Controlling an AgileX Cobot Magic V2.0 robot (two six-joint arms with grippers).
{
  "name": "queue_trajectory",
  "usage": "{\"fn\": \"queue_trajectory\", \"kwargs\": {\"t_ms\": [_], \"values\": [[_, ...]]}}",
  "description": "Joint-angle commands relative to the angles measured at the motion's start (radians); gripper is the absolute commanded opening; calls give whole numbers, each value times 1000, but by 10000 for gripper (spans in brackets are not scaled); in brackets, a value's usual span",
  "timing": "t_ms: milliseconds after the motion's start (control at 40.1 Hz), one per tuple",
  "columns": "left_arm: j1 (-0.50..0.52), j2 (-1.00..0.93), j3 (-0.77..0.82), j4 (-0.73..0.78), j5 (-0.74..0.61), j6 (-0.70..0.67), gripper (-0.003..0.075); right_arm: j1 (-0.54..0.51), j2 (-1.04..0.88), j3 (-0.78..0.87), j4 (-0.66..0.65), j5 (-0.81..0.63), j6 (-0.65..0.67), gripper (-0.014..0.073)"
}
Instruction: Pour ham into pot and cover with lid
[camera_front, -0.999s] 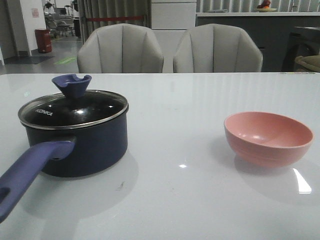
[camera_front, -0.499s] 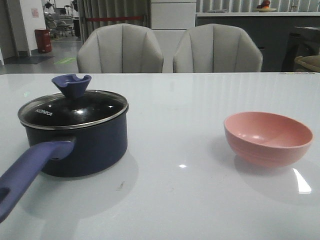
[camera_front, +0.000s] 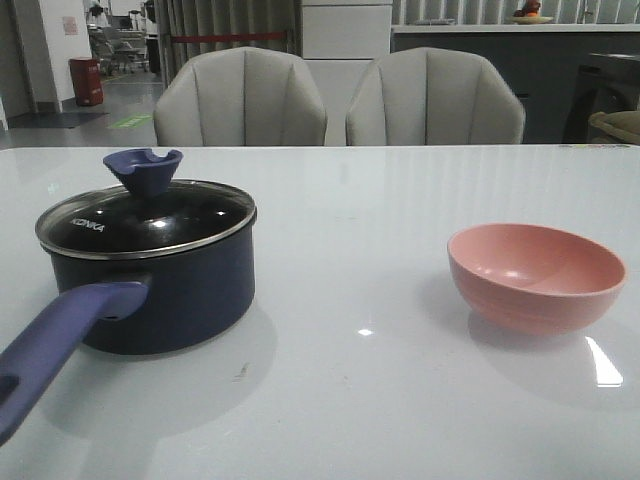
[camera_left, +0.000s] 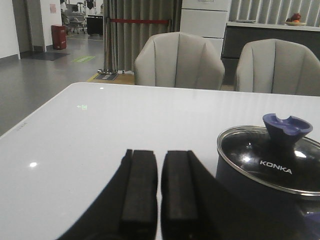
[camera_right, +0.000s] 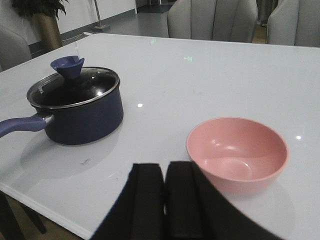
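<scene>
On the white worktop (camera_front: 380, 200) the dark navy pot (camera_front: 165, 290) stands toward the robot's left, its long purple-blue handle (camera_front: 60, 335) reaching toward the near edge. The glass lid (camera_front: 145, 222) sits flat on the pot's rim, steel edge all round, its blue funnel-shaped knob (camera_front: 143, 170) upright and the white KONKA lettering readable on the glass. Well apart from it, toward the right, stands the pink bowl (camera_front: 537, 275), upright; the right wrist view looks into it and its inside shows only bare pink surface. The ham cannot be seen in any view; the dark glass of the lid does not let the pot's contents be made out.

In the left wrist view the left gripper (camera_left: 159, 192) hangs above the worktop, just beside the pot, its two black fingers (camera_left: 139, 192) drawn nearly together with only a thin slit between them, holding nothing. In the right wrist view the right gripper (camera_right: 164, 202) hovers near the pink bowl, its fingers (camera_right: 145, 202) likewise close together and empty. Two grey chairs (camera_front: 240, 100) stand behind the worktop.
</scene>
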Motion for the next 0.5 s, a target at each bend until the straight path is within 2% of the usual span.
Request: {"fn": "queue_trajectory", "kwargs": {"t_ms": [0, 424, 474], "values": [[1, -18, 21, 0, -82, -11, 132, 0, 9, -26, 2, -79, -8, 146], [1, -18, 21, 0, -82, -11, 132, 0, 9, -22, 1, -82, -8, 146], [1, -18, 21, 0, -82, -11, 132, -3, 9, -19, -34, -98, -18, 146]]}}
